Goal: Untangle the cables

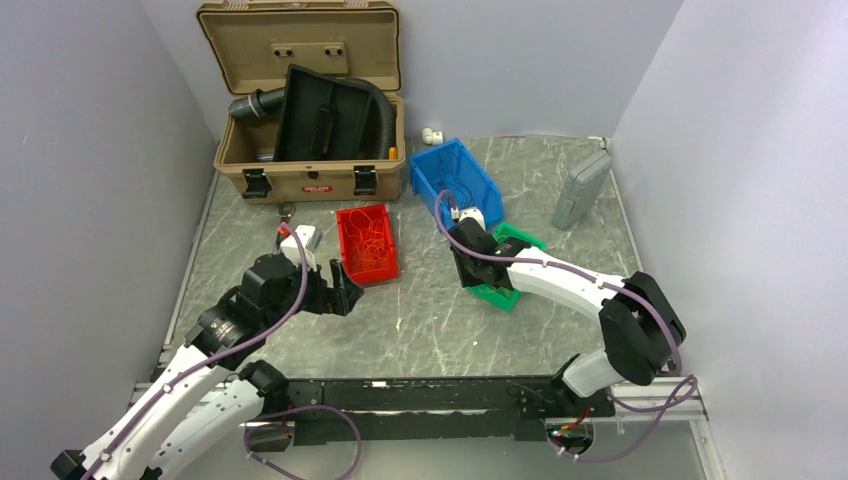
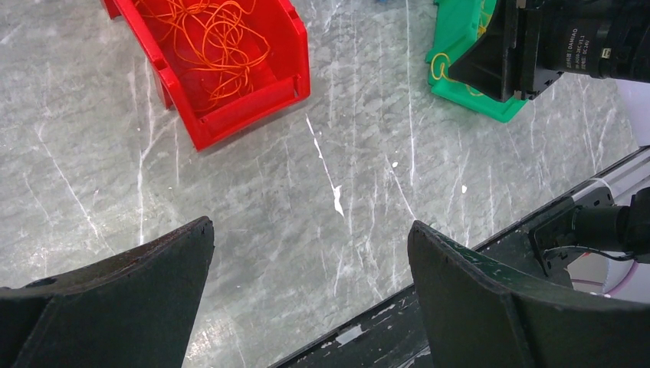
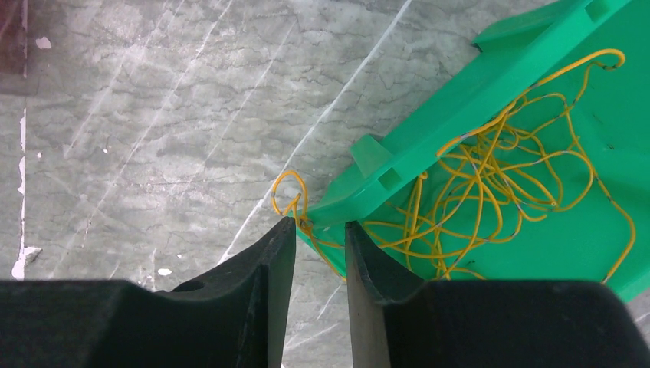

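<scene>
Table [image 1: 430,320]: green bin [image 3: 490,92] right of middle, yellow cables [image 3: 498,169] heaped inside. Your right gripper [image 3: 320,230] is nearer, at bin's corner; jaws narrow but apart, pinching nothing yet. Left gripper [image 2: 310,238] spread wide, empty. Yellow loop [image 3: 287,192] over corner, just ahead of right tips, strand crossing gap.

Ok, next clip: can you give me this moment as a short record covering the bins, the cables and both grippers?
red bin: holds a tangle of orange cables
green bin: holds a tangle of yellow cables, with one loop hanging out past its corner
left gripper: open wide, empty, above the bare table near the red bin
right gripper: at the green bin's corner, jaws narrowly apart, the stray yellow strand between them, not clamped
untangling: both bundles look knotted
</scene>
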